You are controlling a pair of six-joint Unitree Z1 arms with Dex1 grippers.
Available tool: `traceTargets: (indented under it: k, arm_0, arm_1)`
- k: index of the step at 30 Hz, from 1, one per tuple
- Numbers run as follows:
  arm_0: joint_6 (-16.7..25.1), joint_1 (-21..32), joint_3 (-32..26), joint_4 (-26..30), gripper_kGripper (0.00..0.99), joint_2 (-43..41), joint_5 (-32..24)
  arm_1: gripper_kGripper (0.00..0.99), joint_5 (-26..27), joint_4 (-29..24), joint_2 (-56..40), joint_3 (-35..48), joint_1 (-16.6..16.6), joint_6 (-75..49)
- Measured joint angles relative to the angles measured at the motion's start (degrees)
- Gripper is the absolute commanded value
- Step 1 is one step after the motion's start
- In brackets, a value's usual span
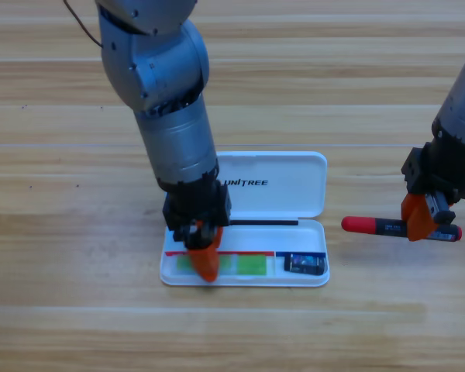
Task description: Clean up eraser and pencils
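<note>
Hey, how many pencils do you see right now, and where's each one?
2. The black pencil lies in the white case's lower tray, partly under the left gripper. The red-and-black pencil is held above the table right of the case, in the right gripper.

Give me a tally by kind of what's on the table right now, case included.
Pencils: 2, the black pencil in the white case under the left gripper, the red-ended pencil held up in the right gripper
Erasers: 1, the eraser in the case's right end
Cases: 1
Flat green items: 1, in the case
Total: 5
</note>
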Motion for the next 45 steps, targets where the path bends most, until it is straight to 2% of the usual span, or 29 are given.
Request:
traceTargets:
  k: [9,15,18,24,27,30,37,45]
  arm_0:
    - [-0.6,0.0,0.0,0.5,0.99,0.0,0.0]
    - [-1.6,0.0,0.0,2.8,0.99,-1.5,0.0]
    - [-2.7,0.0,-0.1,4.8,0.99,-5.5,0.0]
    - [-2.8,0.5,0.0,7.5,0.99,-19.4,-1.2]
    - [-2.8,3.1,1.5,7.6,0.99,-26.9,-3.0]
    - [-2.8,8.0,3.4,7.6,0.99,-32.1,-5.0]
    - [-0.6,20.5,8.1,7.2,0.99,-35.6,-9.4]
    - [-0.6,22.9,13.7,4.0,0.99,-35.6,-10.6]
  arm_1:
    - [0.0,0.0,0.0,0.0,-0.9,0.7,0.7]
    - [0.0,-0.5,0.0,0.9,-6.4,3.7,3.4]
    - [0.0,-2.1,0.1,2.2,-9.5,6.0,4.1]
    - [0.0,-4.4,1.4,9.1,-16.8,10.2,6.2]
    - [0.0,-5.6,1.9,12.5,-20.3,11.8,6.9]
    - [0.0,-5.7,2.1,15.4,-23.2,12.9,7.7]
    - [0.0,-6.5,2.2,19.4,-27.9,14.3,8.3]
    - [0.005,-7.1,2.6,21.2,-30.3,14.8,8.6]
